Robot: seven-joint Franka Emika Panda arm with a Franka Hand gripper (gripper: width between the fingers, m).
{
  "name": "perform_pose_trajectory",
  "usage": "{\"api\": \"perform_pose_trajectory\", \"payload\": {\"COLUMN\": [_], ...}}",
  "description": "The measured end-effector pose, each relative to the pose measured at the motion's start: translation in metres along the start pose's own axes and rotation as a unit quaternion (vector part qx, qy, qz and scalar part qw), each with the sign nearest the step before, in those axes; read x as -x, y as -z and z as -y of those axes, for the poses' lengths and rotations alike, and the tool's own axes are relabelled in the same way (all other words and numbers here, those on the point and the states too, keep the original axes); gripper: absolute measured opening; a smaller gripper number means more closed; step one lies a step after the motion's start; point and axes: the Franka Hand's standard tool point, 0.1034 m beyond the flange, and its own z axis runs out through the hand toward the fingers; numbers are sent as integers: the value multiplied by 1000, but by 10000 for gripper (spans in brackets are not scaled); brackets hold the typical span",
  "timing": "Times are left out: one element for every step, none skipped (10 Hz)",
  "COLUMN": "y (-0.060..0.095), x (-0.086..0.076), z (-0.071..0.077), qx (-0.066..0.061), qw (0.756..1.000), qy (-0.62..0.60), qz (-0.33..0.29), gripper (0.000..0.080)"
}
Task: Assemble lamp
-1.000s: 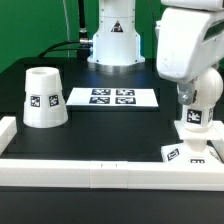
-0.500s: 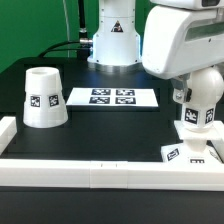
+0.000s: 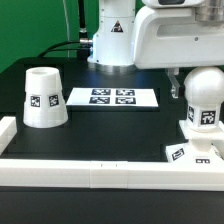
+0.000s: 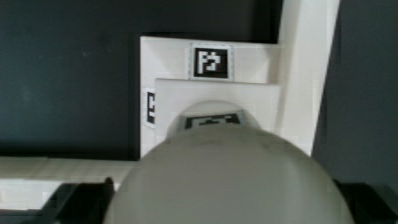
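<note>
The rounded bulb (image 3: 206, 108) stands upright on the flat square base (image 3: 186, 153) at the exterior view's right, by the front rail. My gripper (image 3: 200, 92) hangs over it, with a dark finger showing on its left side. In the wrist view the bulb (image 4: 217, 160) fills the foreground between my dark fingers (image 4: 75, 198), and the gripper (image 4: 217, 196) looks shut on it. The base (image 4: 214, 75) lies under it with a tag showing. The tapered shade (image 3: 43, 97) stands alone, mouth down, at the exterior view's left.
The marker board (image 3: 112, 97) lies flat in the middle at the back. A white rail (image 3: 90, 172) runs along the front edge and shows beside the base in the wrist view (image 4: 313, 60). The arm's pedestal (image 3: 112, 45) stands behind.
The arm's upper body has swung toward the exterior view's left and the wrist has turned. The bulb's tag has shifted to the left. The bulb stays on the base.
</note>
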Motion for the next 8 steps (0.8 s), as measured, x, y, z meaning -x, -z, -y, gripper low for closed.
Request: {"api": "perform_pose_trajectory", "payload": {"y": [0,0,0,0,-1,-1,-1,-1], "x": [0,0,0,0,0,0,1,1], "z": [0,1,1,1,2,2,2,1], "qx": [0,-1,-1,-2,-5,-9,-14,-21], "qw": [999,998,995,992,985,976,962,949], "qy": [-36,-68,-97,-123,-172,-219,-271,-313], "qz": [0,0,1,1,-1,-8,-7,-4], "gripper": [577,577,577,577,577,577,577,577]}}
